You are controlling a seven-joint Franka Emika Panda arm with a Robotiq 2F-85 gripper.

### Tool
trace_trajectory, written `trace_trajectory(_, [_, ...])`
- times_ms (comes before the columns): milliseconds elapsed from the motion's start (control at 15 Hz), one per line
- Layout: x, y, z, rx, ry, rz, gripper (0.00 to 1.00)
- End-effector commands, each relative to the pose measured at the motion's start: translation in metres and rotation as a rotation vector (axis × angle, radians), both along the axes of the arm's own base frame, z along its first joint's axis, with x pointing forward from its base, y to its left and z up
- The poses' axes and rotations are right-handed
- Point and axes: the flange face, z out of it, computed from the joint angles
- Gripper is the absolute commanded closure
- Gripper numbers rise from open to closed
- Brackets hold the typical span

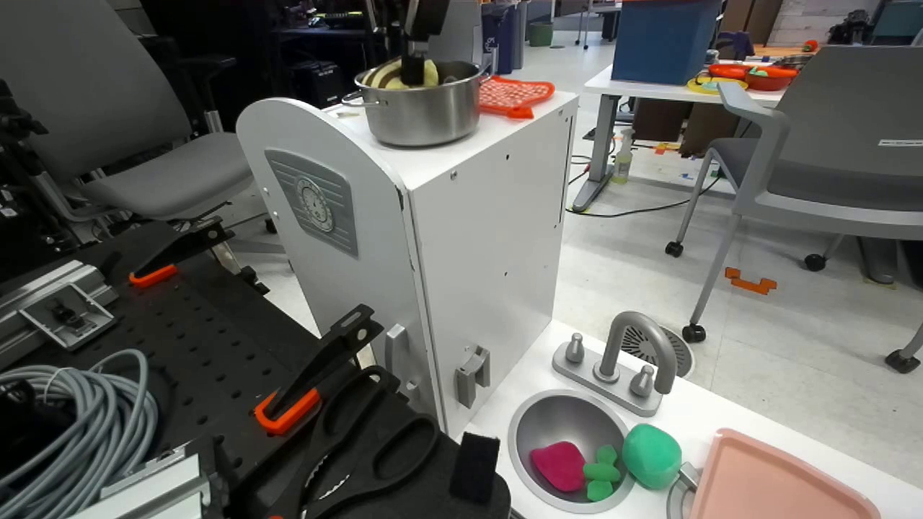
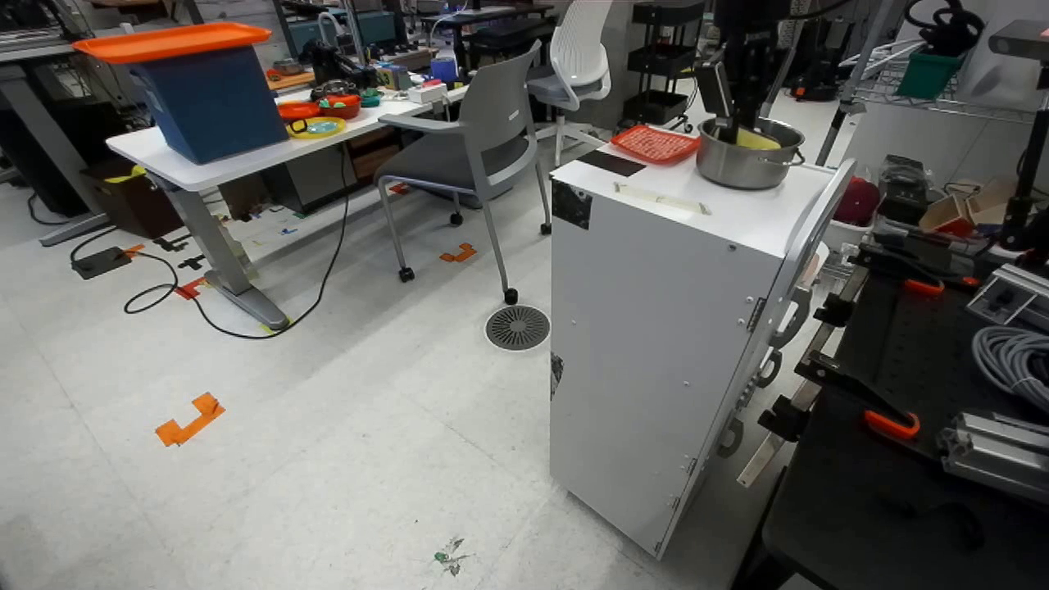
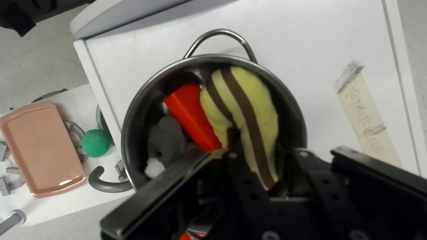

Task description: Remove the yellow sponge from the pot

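The steel pot (image 3: 302, 123) stands on top of the white toy kitchen in all views; it also shows in both exterior views (image 1: 433, 115) (image 2: 742, 170). The yellow sponge (image 3: 257, 96) is a soft pale-yellow piece with brown stripes, lying in the pot; it also shows there in both exterior views (image 1: 430, 73) (image 2: 756, 141). An orange-red block (image 3: 190, 115) and a grey plush toy (image 3: 166, 141) lie beside it. My gripper (image 3: 258, 151) is lowered into the pot. Its left finger presses against the sponge, and the sponge's narrow end runs between the fingers. The right fingertip is lost in the dark.
An orange mesh tray (image 1: 515, 95) lies close beside the pot. The pot's loop handle (image 3: 220, 31) sticks out. The stove's raised curved panel (image 1: 317, 187) rises on one side. Lower down are a sink (image 1: 530, 468) with toy food, a faucet (image 1: 634, 346) and a pink tray (image 1: 779, 479).
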Motion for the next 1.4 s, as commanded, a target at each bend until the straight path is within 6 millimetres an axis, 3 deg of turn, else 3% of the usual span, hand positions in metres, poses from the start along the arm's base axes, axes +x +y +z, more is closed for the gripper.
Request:
trace_trajectory(0, [0.006, -0.003, 0.001, -0.006, 0.005, -0.015, 0.99])
trace_trajectory(933, [0.004, -0.002, 0.018, -0.006, -0.044, -0.019, 0.97])
trace_trajectory(1333, [-0.003, -0.007, 0.053, -0.036, -0.118, -0.055, 0.97])
